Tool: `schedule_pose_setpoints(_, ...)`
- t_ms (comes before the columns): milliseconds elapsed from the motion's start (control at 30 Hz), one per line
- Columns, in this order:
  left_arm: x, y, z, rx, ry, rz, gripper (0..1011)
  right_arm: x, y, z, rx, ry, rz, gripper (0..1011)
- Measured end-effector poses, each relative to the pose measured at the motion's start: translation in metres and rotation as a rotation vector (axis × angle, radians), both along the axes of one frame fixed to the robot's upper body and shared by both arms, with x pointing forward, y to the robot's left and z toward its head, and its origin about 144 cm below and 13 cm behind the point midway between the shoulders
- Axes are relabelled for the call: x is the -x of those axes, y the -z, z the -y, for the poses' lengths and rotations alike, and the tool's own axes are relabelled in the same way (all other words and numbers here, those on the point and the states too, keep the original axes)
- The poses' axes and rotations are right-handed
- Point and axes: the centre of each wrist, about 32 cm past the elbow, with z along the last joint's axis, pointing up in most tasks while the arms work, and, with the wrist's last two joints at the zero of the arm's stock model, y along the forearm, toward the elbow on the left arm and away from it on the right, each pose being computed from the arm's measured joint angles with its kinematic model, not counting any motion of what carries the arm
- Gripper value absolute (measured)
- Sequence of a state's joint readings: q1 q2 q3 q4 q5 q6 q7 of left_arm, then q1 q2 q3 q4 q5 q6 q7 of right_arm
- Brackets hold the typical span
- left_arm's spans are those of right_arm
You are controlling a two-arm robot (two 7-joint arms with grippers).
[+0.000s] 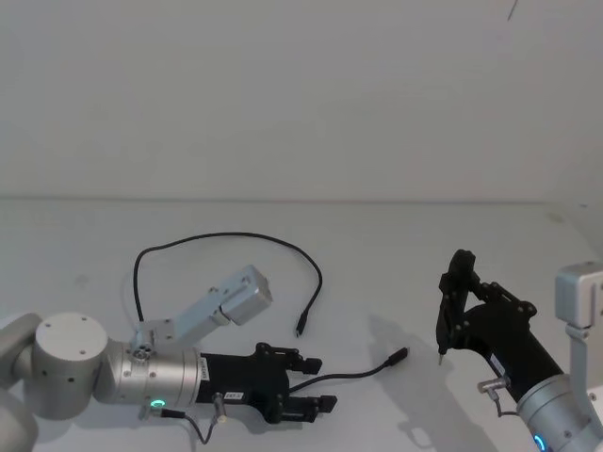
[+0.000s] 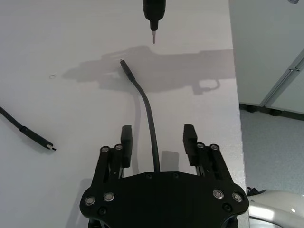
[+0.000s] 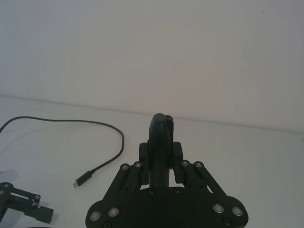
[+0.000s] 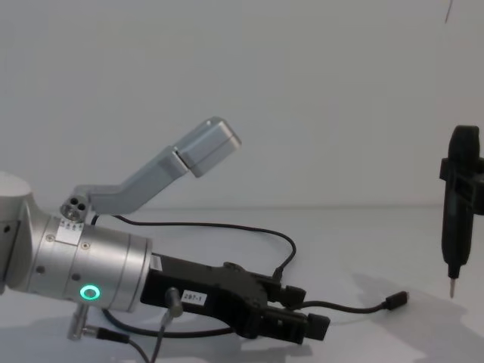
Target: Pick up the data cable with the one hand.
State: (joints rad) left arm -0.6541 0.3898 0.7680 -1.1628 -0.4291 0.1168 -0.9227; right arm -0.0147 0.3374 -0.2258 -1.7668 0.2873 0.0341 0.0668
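Now data cable [image 2: 147,102] between left end effector [image 2: 157,129] fingers [image 2: 126,140]

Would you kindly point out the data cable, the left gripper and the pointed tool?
data cable [image 2: 152,126], left wrist view, middle of the cord.
left gripper [image 1: 318,382], head view, midway between its fingertips.
pointed tool [image 4: 454,234], chest view, its black shaft.

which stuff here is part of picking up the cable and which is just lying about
Job: data cable, running between the fingers of the open left gripper.
Not the job: right gripper, off to the side, clamping a pointed tool above the table.
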Motion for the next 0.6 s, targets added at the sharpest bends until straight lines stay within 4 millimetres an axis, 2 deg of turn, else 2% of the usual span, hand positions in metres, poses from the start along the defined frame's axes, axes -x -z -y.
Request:
schedule_pose_setpoints(100,-0.0009,0.0002,0.0014,-0.002,0.001,0.001,607,0.0,0.0,0.0,0.0,0.0,0.0,279)
schedule_pose_setpoints(300,-0.0019,0.0009,0.0048,-0.006,0.0,0.003,366,0.0,0.0,0.0,0.0,0.0,0.0,279)
schedule_pose_setpoints(500,-0.0009,0.0007,0.0055,-0.008,-0.013,0.012,203,0.0,0.0,0.0,0.0,0.0,0.0,279)
schedule_pose_setpoints(600,0.0013,0.0007,0.0048,-0.008,-0.025,0.017,74,0.0,0.0,0.0,0.0,0.0,0.0,279)
